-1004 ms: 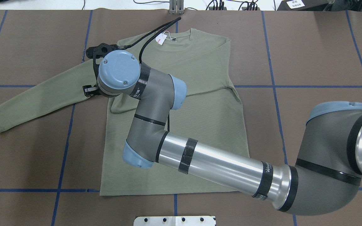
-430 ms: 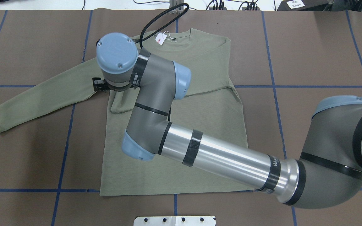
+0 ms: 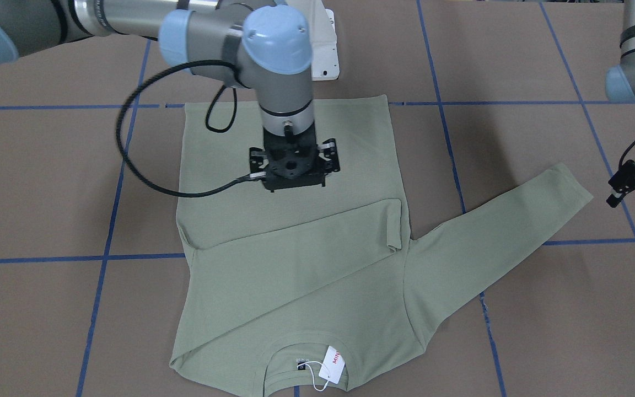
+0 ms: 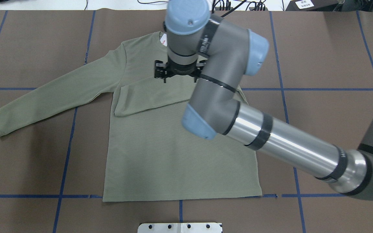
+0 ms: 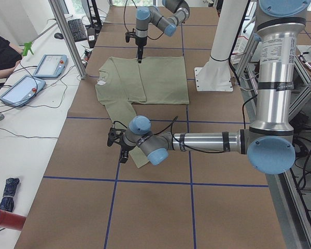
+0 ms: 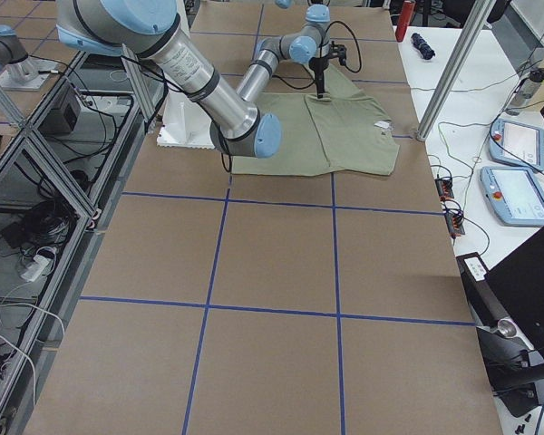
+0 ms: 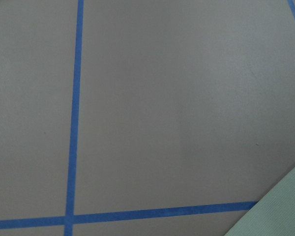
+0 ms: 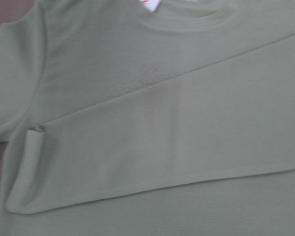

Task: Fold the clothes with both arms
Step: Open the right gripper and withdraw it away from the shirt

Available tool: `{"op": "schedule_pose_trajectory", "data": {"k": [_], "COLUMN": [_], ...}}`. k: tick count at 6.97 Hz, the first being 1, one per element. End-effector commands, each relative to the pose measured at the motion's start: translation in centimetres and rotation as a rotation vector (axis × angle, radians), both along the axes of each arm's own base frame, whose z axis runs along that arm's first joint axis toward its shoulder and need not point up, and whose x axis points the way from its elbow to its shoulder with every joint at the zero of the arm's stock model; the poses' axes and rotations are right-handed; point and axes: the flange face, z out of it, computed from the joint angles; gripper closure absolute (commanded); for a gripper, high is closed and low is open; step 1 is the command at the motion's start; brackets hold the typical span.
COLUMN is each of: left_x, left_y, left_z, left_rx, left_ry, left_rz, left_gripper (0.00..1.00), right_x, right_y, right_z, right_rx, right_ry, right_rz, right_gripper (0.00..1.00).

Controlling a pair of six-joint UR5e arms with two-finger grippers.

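The sage-green long-sleeved shirt [image 4: 180, 152] lies flat on the brown table, collar away from the robot. One sleeve [image 4: 151, 95] is folded across the chest, its cuff [image 3: 394, 226] near the opposite armpit. The other sleeve [image 4: 50, 97] stretches straight out to the robot's left. A white hang tag [image 3: 331, 365] lies at the collar. My right gripper [image 3: 294, 184] hangs over the chest, above the folded sleeve; its fingers are open. The right wrist view shows mostly cloth [image 8: 152, 147]. My left gripper [image 3: 633, 199] stands open and empty beyond the outstretched cuff [image 3: 574, 184].
Blue tape lines [image 4: 66, 152] grid the table. The white base plate [image 4: 180, 227] sits at the near edge. A side desk with tablets [image 5: 49, 65] and a seated person [image 5: 0, 52] lies beyond the far edge, and metal posts [image 5: 67, 33] stand there.
My right arm has swung from the shirt's left armpit, across the chest, to below the collar, with the wrist turning. The shirt and its folded sleeve have stayed put.
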Motion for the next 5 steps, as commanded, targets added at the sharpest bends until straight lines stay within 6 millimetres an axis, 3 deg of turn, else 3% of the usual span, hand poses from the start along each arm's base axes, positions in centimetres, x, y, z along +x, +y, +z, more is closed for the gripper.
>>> {"op": "schedule_pose_trajectory", "data": {"k": [1, 2, 3, 5], "left_x": [4.0, 5.0, 5.8, 7.7], "left_y": [4.7, 6.0, 6.7, 7.7], "left_z": [-0.3, 0.2, 1.1, 2.5], "left_rx": [-0.09, -0.136, -0.147, -0.173], "left_ry": [0.016, 0.029, -0.002, -0.035], "left_rz": [-0.079, -0.084, -0.115, -0.149], "left_gripper": [0.0, 0.0, 0.0, 0.0], "right_x": [11.1, 15.7, 18.7, 20.7], "right_y": [-1.8, -2.7, -2.7, -1.5], "right_z": [8.8, 12.1, 14.8, 17.1], "right_rx": [-0.021, -0.027, -0.025, -0.014], "right_ry": [0.067, 0.058, 0.054, 0.058], "right_rz": [-0.032, -0.068, -0.097, -0.118], "right_gripper": [0.0, 0.0, 0.0, 0.0]}}
